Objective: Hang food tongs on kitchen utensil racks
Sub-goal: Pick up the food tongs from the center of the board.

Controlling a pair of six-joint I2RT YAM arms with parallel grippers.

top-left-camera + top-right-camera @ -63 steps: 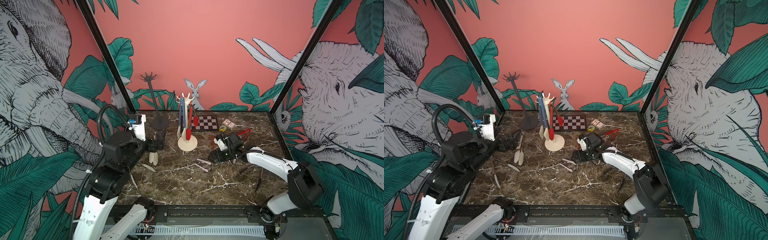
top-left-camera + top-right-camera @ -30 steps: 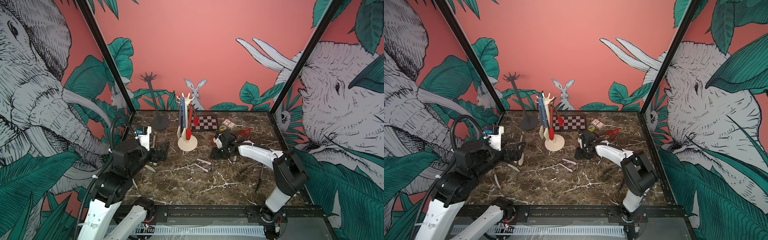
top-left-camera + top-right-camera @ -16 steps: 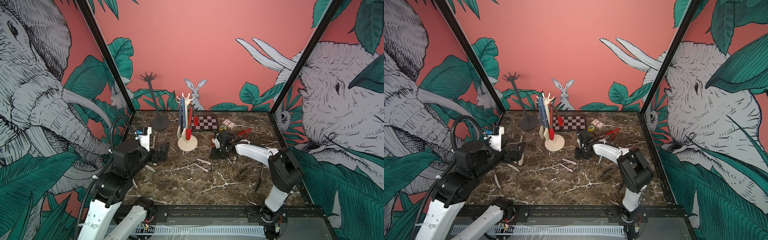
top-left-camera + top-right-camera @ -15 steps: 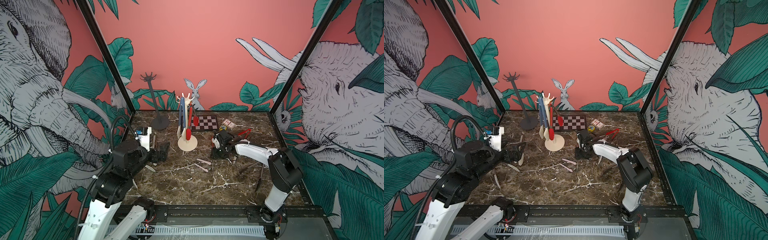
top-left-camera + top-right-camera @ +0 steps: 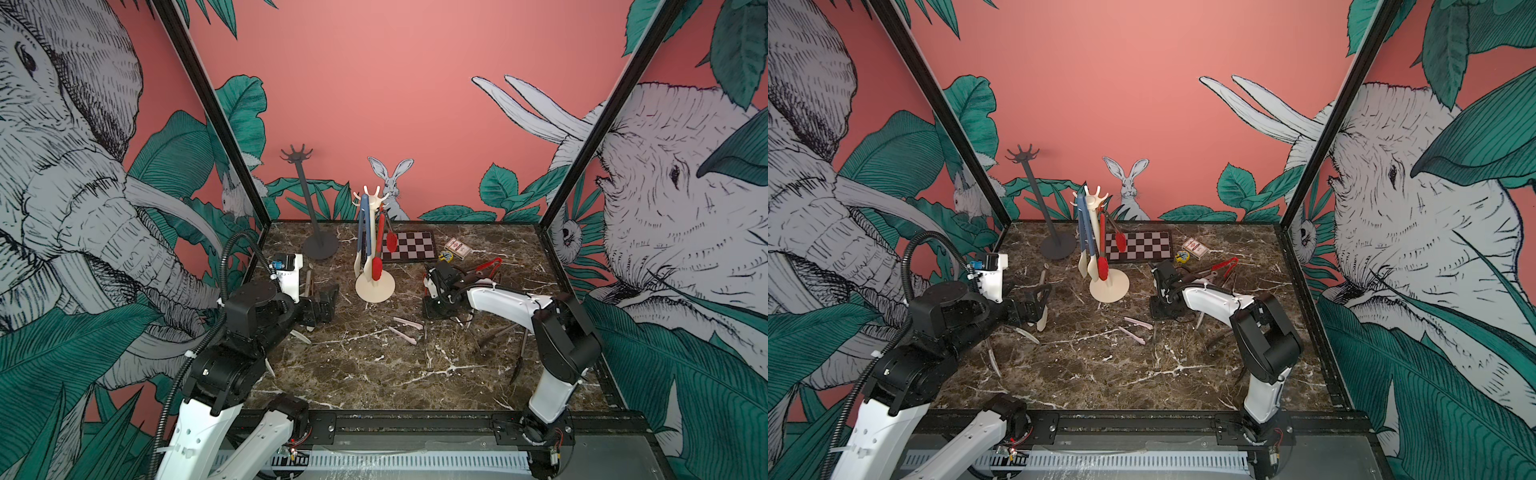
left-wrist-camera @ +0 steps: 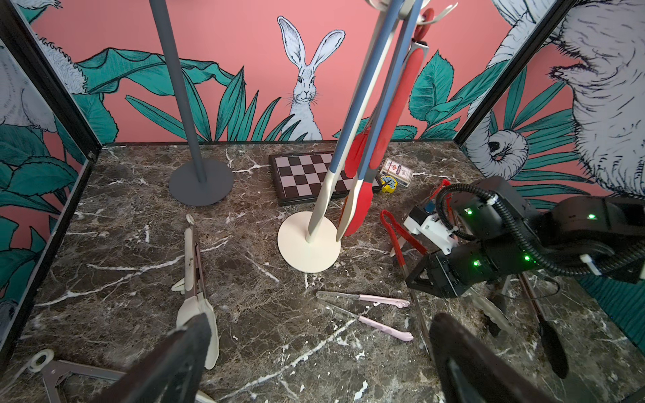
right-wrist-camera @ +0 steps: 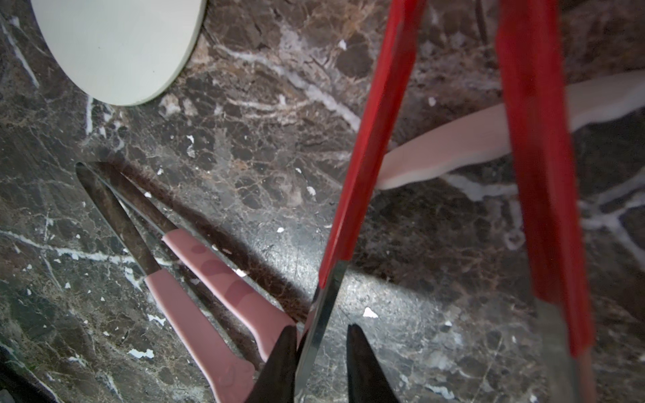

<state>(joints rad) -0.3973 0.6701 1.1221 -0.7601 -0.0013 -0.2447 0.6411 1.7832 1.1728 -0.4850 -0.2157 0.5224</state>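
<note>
Gaping left of the cream-white pronged pole rack (image 5: 375, 286), the left gripper (image 5: 326, 305) hovers by flat-lying cream-tipped metal tongs (image 6: 195, 279). Blue-armed tongs (image 5: 363, 232) hang on the rack. Right of it, the right gripper (image 7: 321, 335) straddles one arm of red-tipped steel tongs (image 7: 370, 139); I cannot tell if it is clamped.

Even bright light, soft shadows, blurred foreground
</note>
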